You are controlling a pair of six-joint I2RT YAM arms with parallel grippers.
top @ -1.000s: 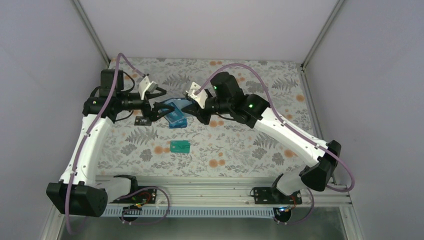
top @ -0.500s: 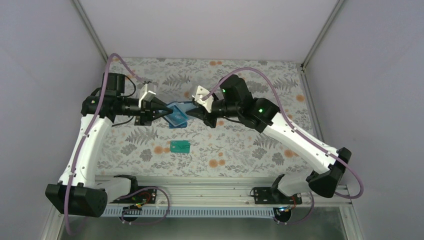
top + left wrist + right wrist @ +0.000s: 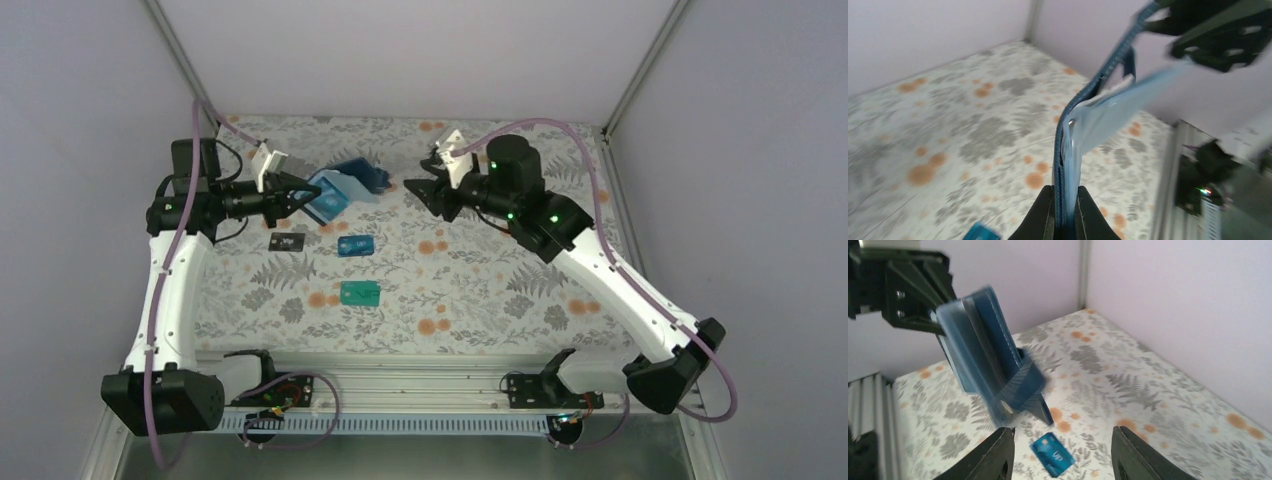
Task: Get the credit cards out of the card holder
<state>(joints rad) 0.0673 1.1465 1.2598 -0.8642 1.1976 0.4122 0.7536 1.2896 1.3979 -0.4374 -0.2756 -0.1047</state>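
**Left hand lifts the card holder, three cards down**

On the left, the left hand (image 3: 298, 193) is clamped tight on the edge of the card holder (image 3: 345, 185), holding it open above the far side of the desk (image 3: 500, 290). Flat on the desk nearer us lie the dark card (image 3: 287, 241), the blue card (image 3: 355, 246) and, nearest, the teal-green card (image 3: 360, 292). To the right, the right hand (image 3: 422, 195) hangs with fingers spread and holds nothing.

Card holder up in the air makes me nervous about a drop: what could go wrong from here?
The left claw pinches only one thin edge of the card holder, so it may twist or slip out. The right claw is open and apart; nothing else supports it. A fall could land on the blue card.
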